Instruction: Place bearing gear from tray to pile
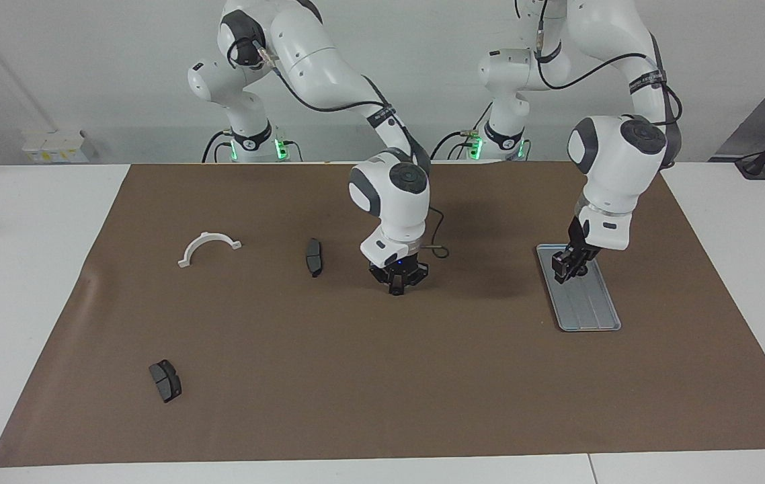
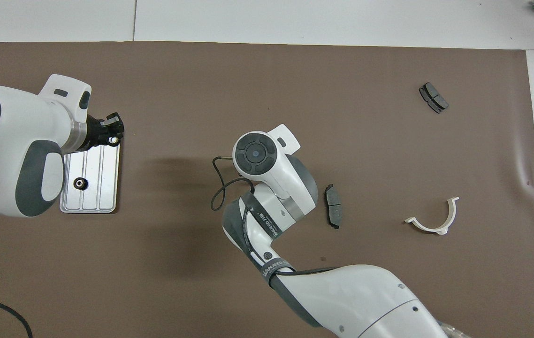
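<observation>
left gripper point(image 1: 569, 270) over tray point(image 1: 596, 314), toward left arm's end of table; fingertips look closed on small black bearing gear point(image 2: 113, 139), bright centre showing; second gear point(image 2: 79, 183) lies on tray, at end nearer robots; tray long axis runs away from robots; pile not visible in either view, so carry direction unclear; right gripper point(image 1: 396, 288) closed, nothing seen in it, moves low over mat point(image 1: 355, 403) middle, likely in the way; brake pad point(image 1: 314, 257) near it; second pad point(image 1: 165, 380), white clip point(image 1: 209, 247) well apart
</observation>
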Robot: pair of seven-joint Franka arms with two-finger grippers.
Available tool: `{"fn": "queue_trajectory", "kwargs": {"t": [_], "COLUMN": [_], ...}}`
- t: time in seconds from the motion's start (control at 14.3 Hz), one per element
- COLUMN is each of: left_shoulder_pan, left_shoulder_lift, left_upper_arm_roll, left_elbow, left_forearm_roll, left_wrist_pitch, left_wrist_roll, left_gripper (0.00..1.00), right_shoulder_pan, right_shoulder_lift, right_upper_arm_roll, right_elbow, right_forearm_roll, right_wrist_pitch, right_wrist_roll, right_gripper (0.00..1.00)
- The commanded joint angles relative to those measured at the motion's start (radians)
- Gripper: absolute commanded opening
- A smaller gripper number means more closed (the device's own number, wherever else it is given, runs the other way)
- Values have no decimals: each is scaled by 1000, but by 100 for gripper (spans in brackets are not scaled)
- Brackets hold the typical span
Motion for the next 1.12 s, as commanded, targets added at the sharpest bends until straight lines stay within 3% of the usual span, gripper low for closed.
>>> {"fn": "queue_trajectory", "kwargs": {"t": [0.0, 0.28, 0.56, 0.7, 0.98, 1.05], "left_shoulder_pan": [-95, -239, -397, -439, -456, -456], "left_shoulder_lift": [21, 82, 296, 376, 404, 404], "left_upper_arm_roll": [11, 11, 14, 14, 11, 11], "left_elbow": [29, 39, 246, 295, 268, 263], "left_forearm_roll": [14, 6, 9, 12, 3, 2], "left_wrist_pitch": [19, 126, 152, 189, 319, 329], "left_wrist_roll": [-49, -123, -335, -400, -409, -411], "left_gripper": [0, 0, 0, 0, 1, 8], "right_shoulder_pan": [-78, -227, -394, -475, -587, -609], "right_shoulder_lift": [-43, -64, -63, -63, -60, -61], "right_upper_arm_roll": [12, 14, 14, 14, 12, 14], "right_elbow": [-9, -6, -12, -17, -28, -34], "right_forearm_roll": [2, 5, 8, 8, 7, 7], "right_wrist_pitch": [-5, -8, -22, -23, -51, -54], "right_wrist_roll": [-69, -237, -444, -538, -644, -649], "right_gripper": [0, 0, 0, 0, 0, 0]}}
